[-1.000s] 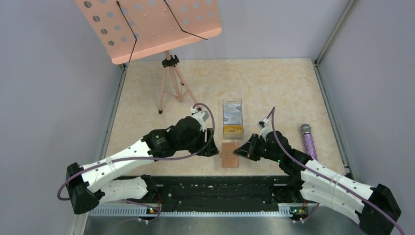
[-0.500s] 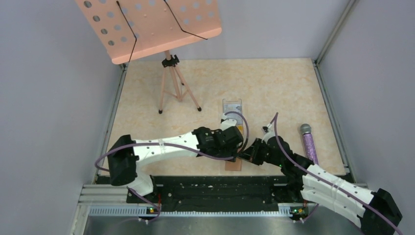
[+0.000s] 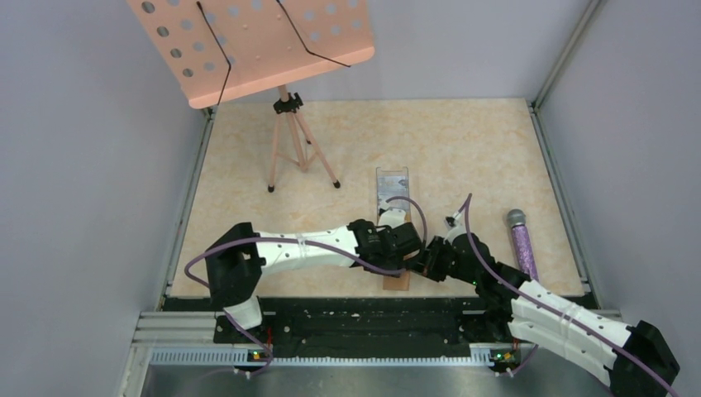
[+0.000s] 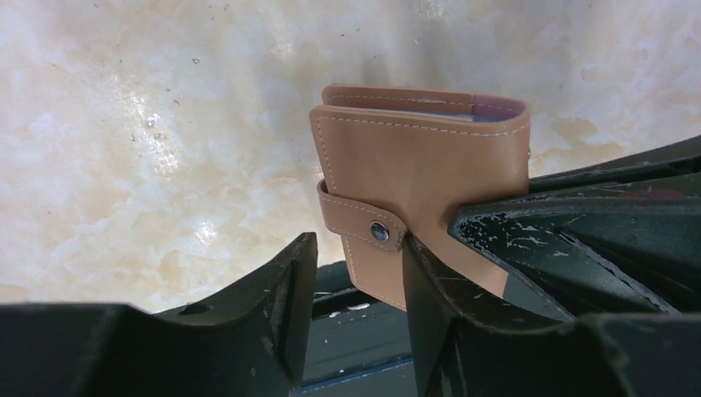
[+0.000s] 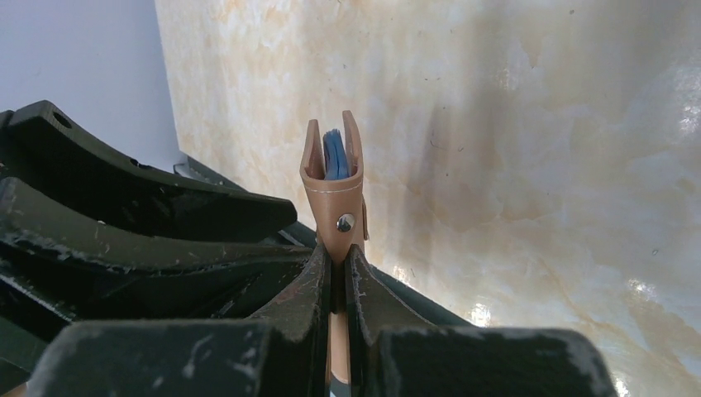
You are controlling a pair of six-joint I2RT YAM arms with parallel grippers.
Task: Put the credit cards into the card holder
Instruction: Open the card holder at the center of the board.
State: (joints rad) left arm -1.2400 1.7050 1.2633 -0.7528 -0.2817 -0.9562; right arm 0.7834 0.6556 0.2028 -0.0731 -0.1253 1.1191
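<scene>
The brown card holder [image 4: 422,165] stands on edge, its snap tab [image 4: 364,222] fastened. My right gripper [image 5: 337,252] is shut on its lower part, and bluish inner faces [image 5: 333,153] show at its slightly parted top. My left gripper [image 4: 358,244] is open around the tab corner: one fingertip [image 4: 417,265] touches the leather, the other stands apart. From above, both grippers meet over the card holder [image 3: 395,282] near the table's front edge. A pale credit card [image 3: 387,190] lies in a clear box [image 3: 392,178] just behind; my left wrist hides the rest.
A pink music stand [image 3: 256,45] on a tripod [image 3: 293,141] stands at the back left. A purple microphone [image 3: 522,241] lies behind my right arm. A black rail [image 3: 364,318] runs along the near edge.
My left arm has swung right, from beside the clear box to the card holder, and its jaws have narrowed a little. My right gripper has kept its grip and shifted slightly nearer.
</scene>
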